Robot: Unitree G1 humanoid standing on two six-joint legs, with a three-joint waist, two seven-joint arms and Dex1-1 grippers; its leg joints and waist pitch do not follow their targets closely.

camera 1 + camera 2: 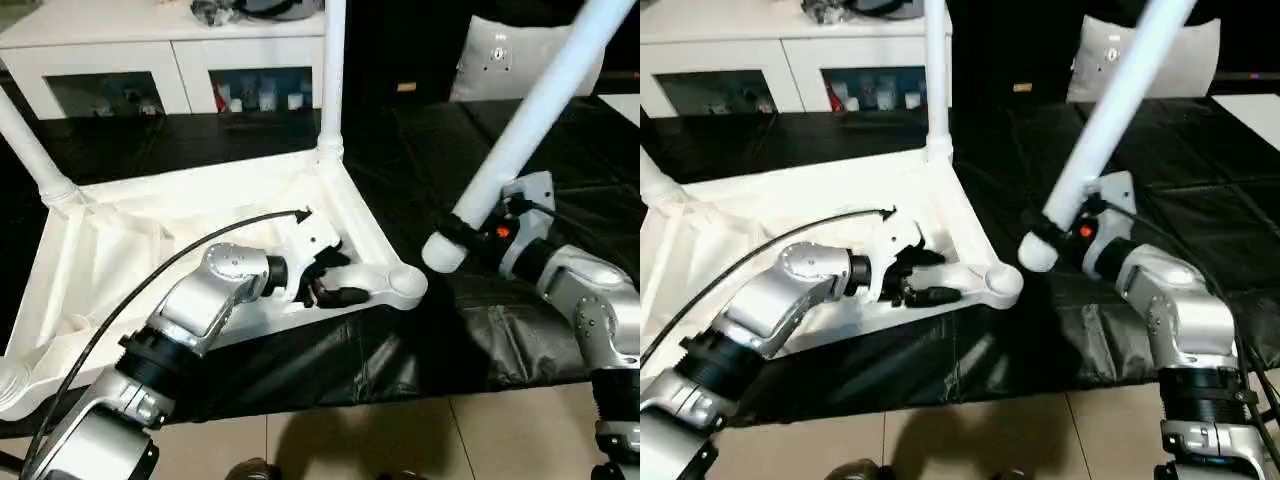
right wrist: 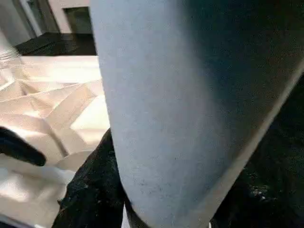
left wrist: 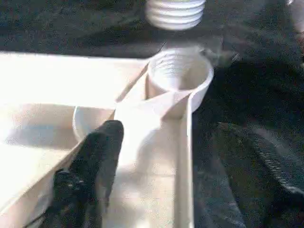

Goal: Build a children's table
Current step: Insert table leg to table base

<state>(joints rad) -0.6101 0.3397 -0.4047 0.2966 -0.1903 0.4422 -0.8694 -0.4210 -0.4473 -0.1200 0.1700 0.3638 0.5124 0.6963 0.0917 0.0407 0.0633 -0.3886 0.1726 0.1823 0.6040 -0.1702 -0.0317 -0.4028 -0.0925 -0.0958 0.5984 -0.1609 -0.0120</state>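
Observation:
The children's table top (image 1: 150, 240) lies upside down on the black cover, ribbed underside up. Two white legs stand in its far corners, one (image 1: 30, 150) at the left and one (image 1: 332, 80) at the right. The front right corner socket (image 1: 405, 283) has nothing in it. My right gripper (image 1: 505, 220) is shut on a third leg (image 1: 530, 110), which is tilted with its ribbed end (image 3: 175, 12) just off that socket (image 3: 179, 71). My left gripper (image 1: 335, 280) is open, its fingers (image 3: 95, 171) astride the front rim, beside the socket.
The black-covered work table (image 1: 450, 340) ends at a front edge above tiled floor (image 1: 420, 440). A white cabinet (image 1: 150, 60) and a pale cushion (image 1: 500, 60) stand behind. A black cable (image 1: 150, 280) arches over my left forearm.

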